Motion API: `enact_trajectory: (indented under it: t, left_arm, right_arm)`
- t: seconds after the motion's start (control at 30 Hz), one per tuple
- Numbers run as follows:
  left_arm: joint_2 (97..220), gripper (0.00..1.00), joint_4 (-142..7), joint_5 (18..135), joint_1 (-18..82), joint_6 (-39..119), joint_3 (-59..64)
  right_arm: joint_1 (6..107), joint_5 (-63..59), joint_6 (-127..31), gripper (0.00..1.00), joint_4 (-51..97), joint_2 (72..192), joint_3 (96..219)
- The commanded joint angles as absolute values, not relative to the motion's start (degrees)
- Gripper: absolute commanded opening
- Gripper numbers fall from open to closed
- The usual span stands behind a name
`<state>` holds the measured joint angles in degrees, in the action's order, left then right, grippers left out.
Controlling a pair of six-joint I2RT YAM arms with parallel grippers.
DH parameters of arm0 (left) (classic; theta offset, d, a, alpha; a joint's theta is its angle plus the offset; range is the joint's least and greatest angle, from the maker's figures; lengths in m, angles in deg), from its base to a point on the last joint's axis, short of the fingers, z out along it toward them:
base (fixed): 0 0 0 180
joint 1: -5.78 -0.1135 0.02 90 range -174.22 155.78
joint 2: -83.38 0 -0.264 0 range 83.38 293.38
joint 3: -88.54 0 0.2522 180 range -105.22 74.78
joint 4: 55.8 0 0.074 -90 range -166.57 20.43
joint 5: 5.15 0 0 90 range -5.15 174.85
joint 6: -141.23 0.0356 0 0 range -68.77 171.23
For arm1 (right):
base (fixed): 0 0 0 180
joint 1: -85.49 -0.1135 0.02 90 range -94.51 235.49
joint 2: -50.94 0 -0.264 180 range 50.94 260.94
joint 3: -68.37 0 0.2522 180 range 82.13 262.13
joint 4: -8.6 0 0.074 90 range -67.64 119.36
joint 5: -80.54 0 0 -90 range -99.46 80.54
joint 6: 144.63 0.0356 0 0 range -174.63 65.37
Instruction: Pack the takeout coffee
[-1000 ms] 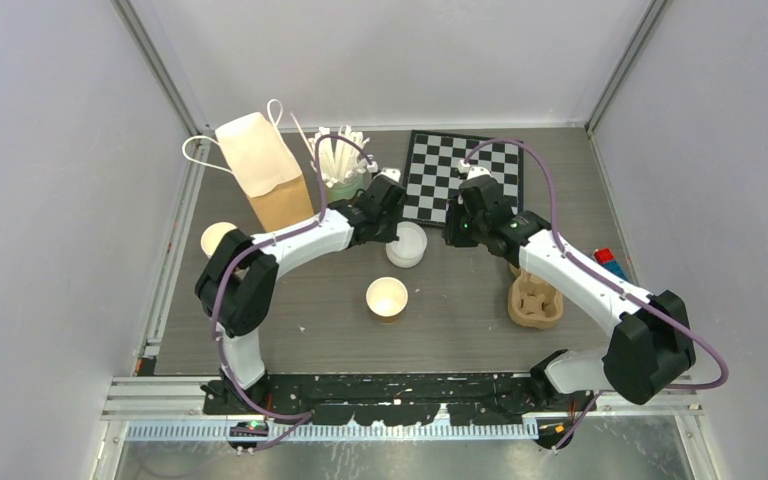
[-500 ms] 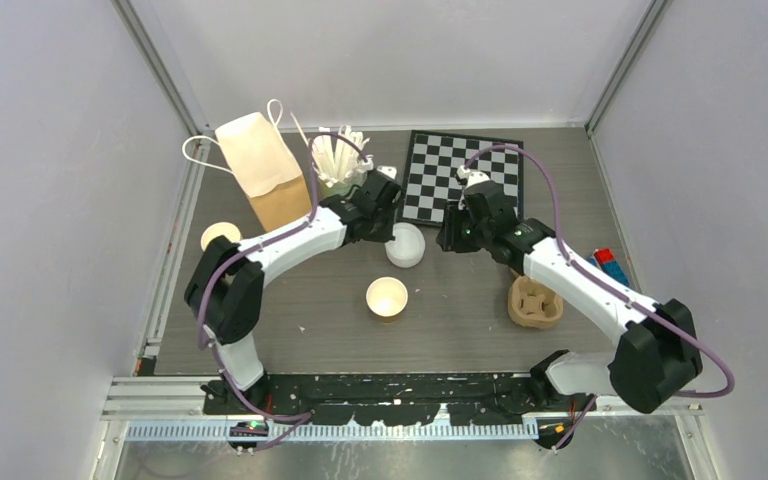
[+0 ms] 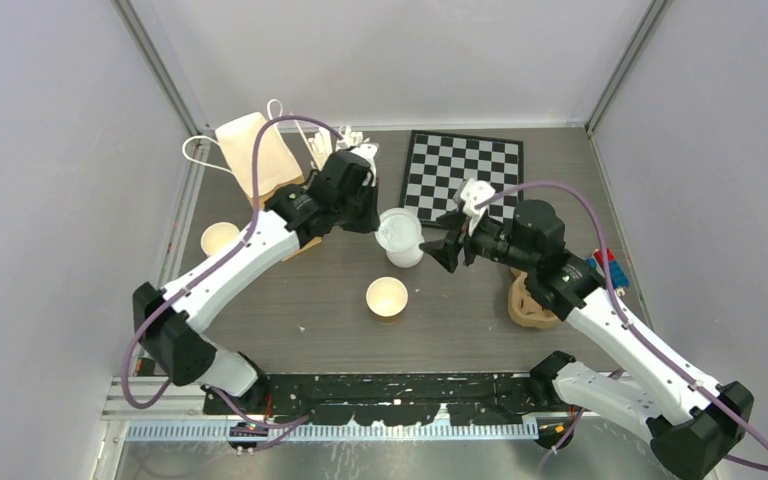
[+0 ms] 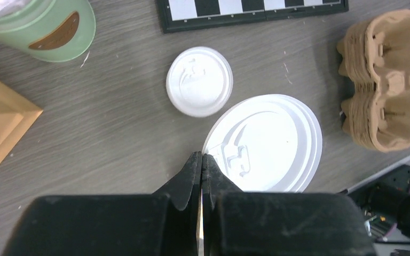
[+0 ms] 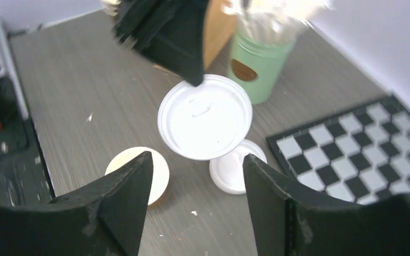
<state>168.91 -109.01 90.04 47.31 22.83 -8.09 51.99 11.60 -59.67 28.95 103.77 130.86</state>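
My left gripper [image 4: 202, 156] is shut on the rim of a round white lid [image 4: 261, 144] and holds it in the air above the table. In the top view that lid [image 3: 397, 230] hangs over a second white lid [image 3: 408, 257] lying on the table. One open tan cup [image 3: 387, 297] stands in front of them and another cup [image 3: 220, 238] stands at the left by the bag. My right gripper [image 5: 197, 157] is open and faces the held lid [image 5: 204, 116] from just right of it, touching nothing. The lying lid [image 5: 235, 170] and the near cup [image 5: 139, 170] show beneath.
A brown paper bag [image 3: 260, 165] with white handles stands back left, with a mint-green can of white sticks [image 5: 259, 66] beside it. A chessboard [image 3: 465, 165] lies at the back. A brown pulp cup tray [image 4: 384, 80] sits to the right, by a red and blue object [image 3: 608, 262].
My left arm has raised the white lid off the table and drawn back. My right gripper has opened and turned toward the lid from the right.
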Motion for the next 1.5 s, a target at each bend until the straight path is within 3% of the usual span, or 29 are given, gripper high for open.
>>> enact_trajectory:
  t: [0.0, 0.53, 1.0, 1.2, 1.37, 1.4, 1.47]
  left_arm:
    - [162.97, 0.0, -119.5, 87.08, 47.08, 25.86, -11.0]
    - [157.7, 0.0, -131.5, 78.88, 47.08, 28.92, -11.22]
    - [160.16, 0.0, -132.3, 76.77, 47.08, 26.85, -10.54]
    - [160.83, 0.0, -133.62, 76.97, 47.08, 26.15, -10.18]
    - [160.5, 0.0, -134.35, 79.07, 47.09, 25.06, -10.67]
    - [159.92, 0.02, -134.2, 79.91, 47.01, 24.84, -10.91]
    - [158.51, 0.15, -133.52, 81.28, 46.93, 24.8, -11.51]
  right_arm:
    - [49.02, 25.45, -82.76, 0.69, 30.32, 100.58, 129.97]
    - [30.96, 5.13, -107.43, 0.69, 29.63, 99.58, 124.26]
    - [21.47, -3.18, -117.92, 0.65, 23.45, 108.57, 123.78]
    - [18.48, -8.46, -120.32, 0.5, 16.84, 112.1, 122.18]
    - [18.01, -8.62, -113.51, 0.24, 14.34, 112.63, 121.25]
    - [18.04, -8.47, -111.32, 0.2, 13.31, 112.57, 120.71]
    - [17.84, -7.98, -106.79, 0.16, 11.51, 112.15, 119.19]
